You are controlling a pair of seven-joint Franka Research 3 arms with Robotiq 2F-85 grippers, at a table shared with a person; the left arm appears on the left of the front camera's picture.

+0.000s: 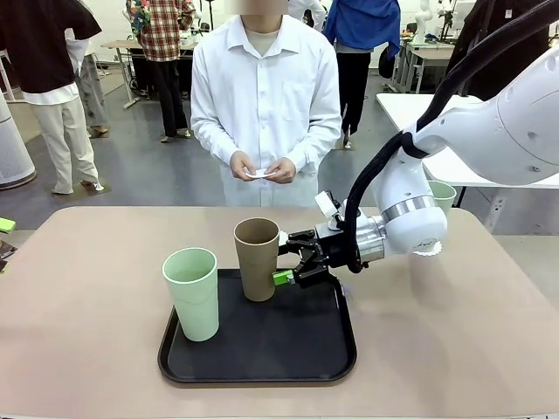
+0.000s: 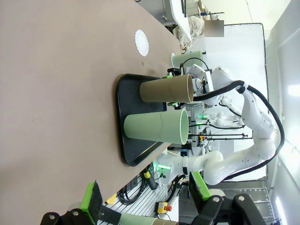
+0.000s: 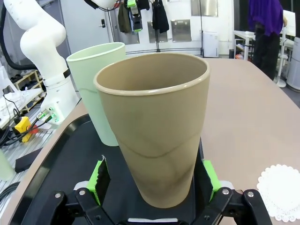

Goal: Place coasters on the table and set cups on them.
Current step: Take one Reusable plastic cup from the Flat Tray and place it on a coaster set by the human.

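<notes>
Table (image 1: 454, 323) beige, matte; people (image 1: 52, 87) behind

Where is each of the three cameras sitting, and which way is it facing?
Front: between the arms, facing across the table at the person; the right gripper stands open around the brown cup.
Left wrist: rolled sideways, looking along the table at the tray; left gripper open at the bottom edge.
Right wrist: close on the brown cup, between its own open fingers.
Shared: both wrist views show the green cup and a coaster.
</notes>
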